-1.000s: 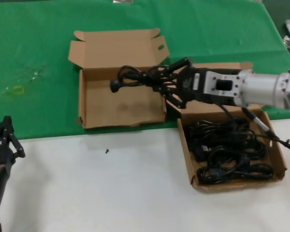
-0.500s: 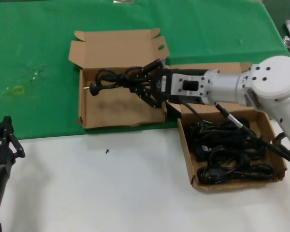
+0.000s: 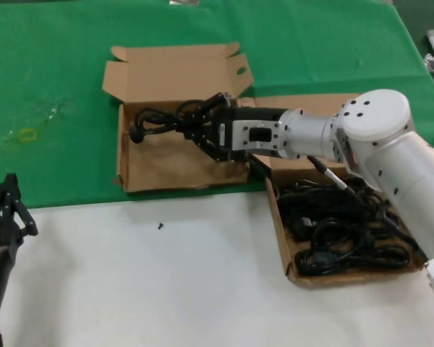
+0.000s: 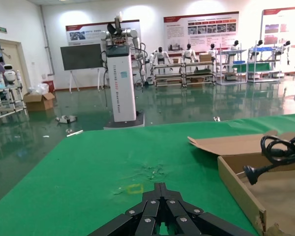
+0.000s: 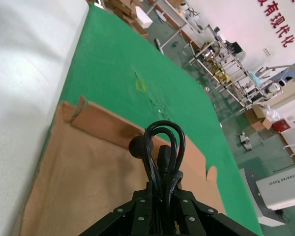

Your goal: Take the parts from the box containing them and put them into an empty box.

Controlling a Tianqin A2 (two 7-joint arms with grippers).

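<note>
We see the right gripper (image 3: 202, 129), jaws pinching a coiled cord (image 3: 159, 119), over the empty box (image 3: 141, 173), bundle's long axis pointing away from the jaws. Release looks next. Left gripper (image 3: 3, 206), jaws pressed together, waits by the tabletop (image 3: 166, 289) edge.

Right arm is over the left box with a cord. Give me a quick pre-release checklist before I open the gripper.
1. Grip: right gripper shut on the power cord, coil bunched between its fingers. Ok.
2. Position: cord hangs over the empty box, inside its walls in the head view. Ok.
3. Height above the floor: several centimetres.
4. Landing spot: floor beneath the cord shows bare cardboard. Ok.
5. Trailing end: plug sticks out toward the box's far-left wall; whether it clears the wall, cannot tell.
6. Left gripper sits at the near-left table edge, away from both boxes. Ok.
</note>
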